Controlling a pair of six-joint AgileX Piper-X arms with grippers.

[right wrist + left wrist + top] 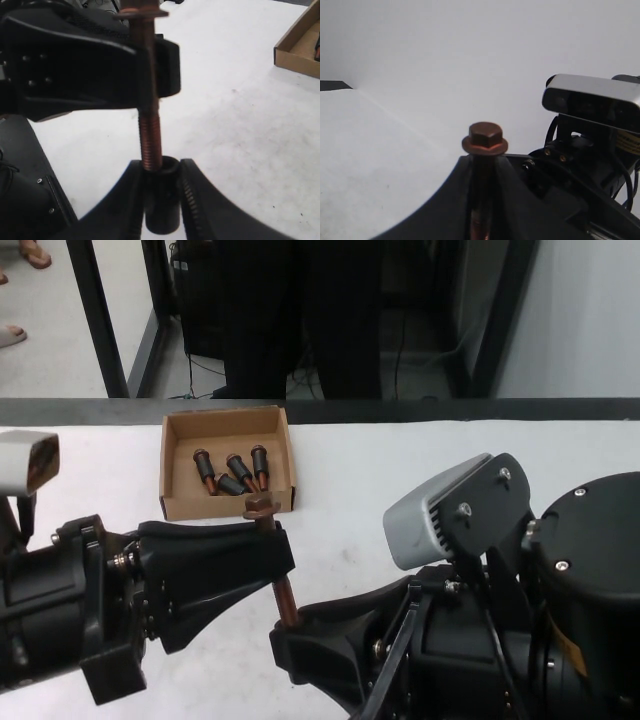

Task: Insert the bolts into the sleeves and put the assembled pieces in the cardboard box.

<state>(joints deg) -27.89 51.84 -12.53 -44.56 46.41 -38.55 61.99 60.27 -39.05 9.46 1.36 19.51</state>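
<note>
- Bolt upright, hex head up, clamped mid-shank in closed jaws of left gripper.
- Sleeve upright, directly under bolt, pinched in right gripper, jaws closed on it.
- Threaded tip at sleeve mouth; depth inside not readable. Rest of thread bare between the two grippers.
- Cardboard box at far side of bench, well apart from both grippers, with four assembled pieces lying inside.

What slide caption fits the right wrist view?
Left gripper holds a copper-coloured threaded bolt upright, its tip at the mouth of a black cylindrical sleeve clamped in the right gripper.
</note>
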